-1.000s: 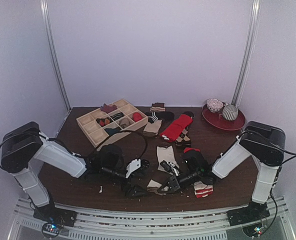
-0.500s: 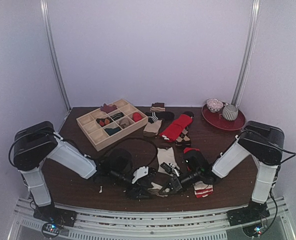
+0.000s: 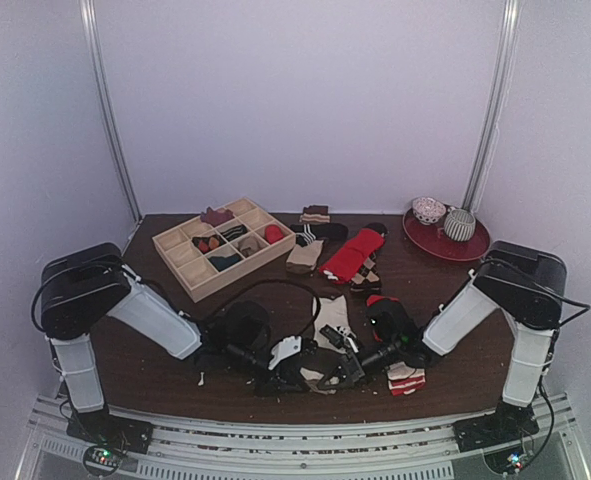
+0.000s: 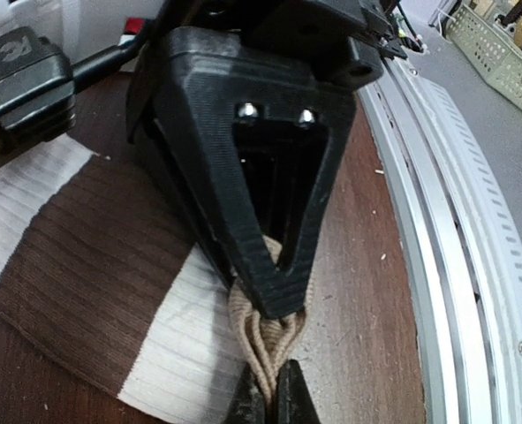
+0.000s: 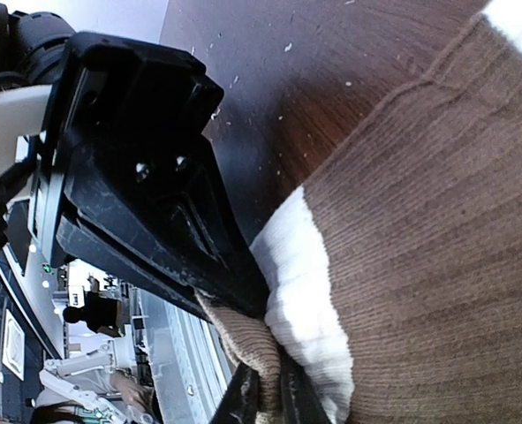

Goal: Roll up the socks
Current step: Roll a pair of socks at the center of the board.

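Note:
The cream sock [image 3: 329, 318] with a brown band lies flat near the table's front edge, its tan end [image 4: 269, 340] bunched up. My left gripper [image 4: 272, 402] is shut on that tan end from the left. Facing it, my right gripper [image 5: 265, 397] is shut on the same tan end [image 5: 247, 340], the two sets of fingertips almost touching. In the top view the left gripper [image 3: 305, 372] and right gripper [image 3: 328, 377] meet low over the sock. The red sock's white-striped end [image 3: 405, 378] shows beside the right arm, its red part [image 3: 380, 300] behind it.
A wooden compartment tray [image 3: 190, 262] holding small items stands at the back left. A plain red sock [image 3: 353, 255] and other socks [image 3: 310, 238] lie mid-back. A red plate [image 3: 470, 250] with bowls sits back right. The metal rail [image 4: 455, 265] runs along the near edge.
My left arm has swung right to the sock's tan end and its gripper has gone from open to shut on it. The right gripper has kept its hold in place.

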### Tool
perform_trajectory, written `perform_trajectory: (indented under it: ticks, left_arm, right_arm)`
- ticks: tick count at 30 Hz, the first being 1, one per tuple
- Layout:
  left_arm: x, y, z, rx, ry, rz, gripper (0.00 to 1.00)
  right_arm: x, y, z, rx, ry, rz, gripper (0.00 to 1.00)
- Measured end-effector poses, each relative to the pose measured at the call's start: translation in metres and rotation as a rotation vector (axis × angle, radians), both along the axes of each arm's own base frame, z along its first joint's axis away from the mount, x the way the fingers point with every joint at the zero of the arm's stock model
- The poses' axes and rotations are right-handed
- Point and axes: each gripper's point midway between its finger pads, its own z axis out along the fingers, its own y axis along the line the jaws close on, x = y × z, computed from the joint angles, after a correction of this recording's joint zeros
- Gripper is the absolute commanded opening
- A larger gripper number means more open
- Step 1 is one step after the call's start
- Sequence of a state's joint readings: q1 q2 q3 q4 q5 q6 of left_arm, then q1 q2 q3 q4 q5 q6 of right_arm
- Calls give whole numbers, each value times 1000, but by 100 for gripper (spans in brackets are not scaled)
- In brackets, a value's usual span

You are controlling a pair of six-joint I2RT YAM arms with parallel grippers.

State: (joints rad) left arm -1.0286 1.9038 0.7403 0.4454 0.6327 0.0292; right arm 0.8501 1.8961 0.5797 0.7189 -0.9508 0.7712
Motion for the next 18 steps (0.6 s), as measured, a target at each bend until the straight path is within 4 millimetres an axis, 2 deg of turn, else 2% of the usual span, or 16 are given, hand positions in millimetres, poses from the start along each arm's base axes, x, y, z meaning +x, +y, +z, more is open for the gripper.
perform_trajectory:
  ticks: [6,12,15,18]
  left_arm:
    - [3,1,-2,76,126,100,0]
    - [-3,10,-3,179,315,200,0]
    - [-6,9,-2,215,380,216,0]
    - [-7,7,-3,248,424,222,0]
  right_arm:
    - [6,-9,10,-58,-127,3,33]
    - [26,-24,69,-58,-577,-40,44]
    - [15,-23,84,-57,-787,1,45]
    - [-7,-19,73,-95,-939,94,46]
